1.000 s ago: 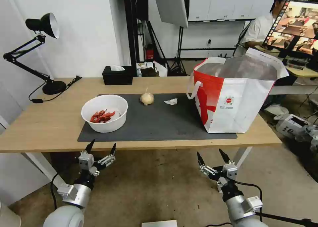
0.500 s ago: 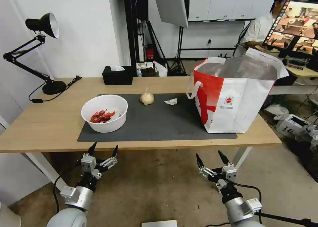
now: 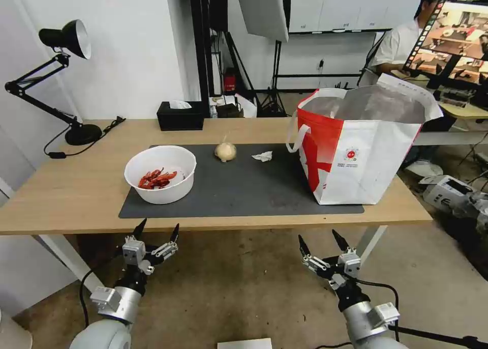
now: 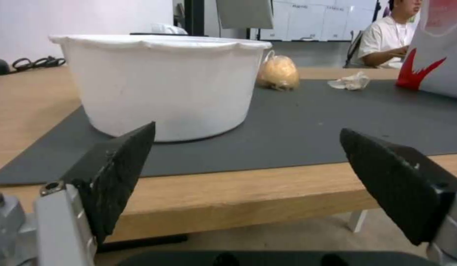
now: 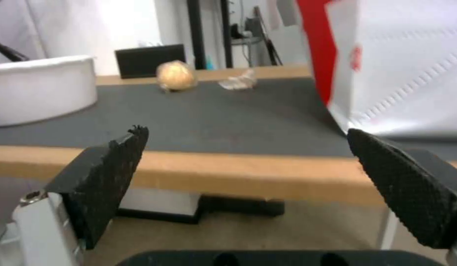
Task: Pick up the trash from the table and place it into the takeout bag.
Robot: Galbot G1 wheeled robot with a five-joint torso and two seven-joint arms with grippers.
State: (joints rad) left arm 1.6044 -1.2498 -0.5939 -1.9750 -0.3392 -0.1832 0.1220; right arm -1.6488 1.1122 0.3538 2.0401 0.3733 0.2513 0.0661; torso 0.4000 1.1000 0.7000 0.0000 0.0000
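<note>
Your takeout bag (image 3: 363,150) stands at the right end of the mat (image 3: 239,186), the bowl (image 3: 160,173) at its left, knotted bag (image 3: 225,151) and tissue (image 3: 263,156) behind. Both grippers, left (image 3: 156,230) and right (image 3: 320,241), hover slightly above table (image 3: 61,191) height, jaws spread, empty; no pickup begun.

No readable text anywhere, small round red logo on the white side of the takeout bag (image 3: 356,150), its characters too small to make out
</note>
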